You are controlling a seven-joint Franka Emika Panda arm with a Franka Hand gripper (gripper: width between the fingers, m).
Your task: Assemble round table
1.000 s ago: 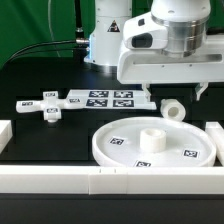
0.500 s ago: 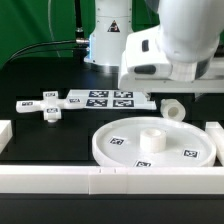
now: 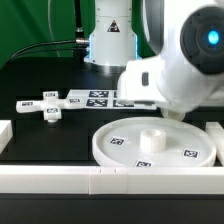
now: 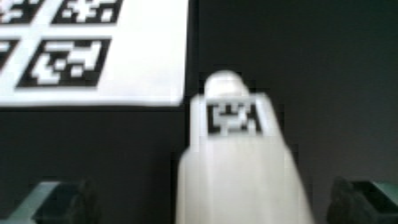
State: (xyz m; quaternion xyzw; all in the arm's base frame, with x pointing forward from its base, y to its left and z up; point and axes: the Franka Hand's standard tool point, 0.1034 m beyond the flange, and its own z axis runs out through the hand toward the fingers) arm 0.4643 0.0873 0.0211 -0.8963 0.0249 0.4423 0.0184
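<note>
The large rimmed round disc (image 3: 130, 143) lies flat at the front, with a short hub (image 3: 152, 138) at its middle. The small cross-shaped foot (image 3: 47, 106) lies at the exterior view's left. The short thick cylinder leg (image 4: 231, 150) lies on its side on the black table, with a tag on it; in the exterior view the arm hides most of it. My gripper (image 4: 210, 205) is open, and its dark fingertips (image 4: 54, 200) stand on either side of the leg without touching it. In the exterior view the arm's own body (image 3: 180, 70) hides the gripper.
The marker board (image 3: 105, 98) lies behind the disc and also shows in the wrist view (image 4: 89, 50), beside the leg. White border rails run along the front (image 3: 100, 181), the left (image 3: 5, 133) and the right (image 3: 213, 130). The robot base (image 3: 108, 40) stands behind.
The arm has tilted and come down toward the camera over the leg at the exterior view's right, and now hides most of it. The disc, foot and marker board have not moved.
</note>
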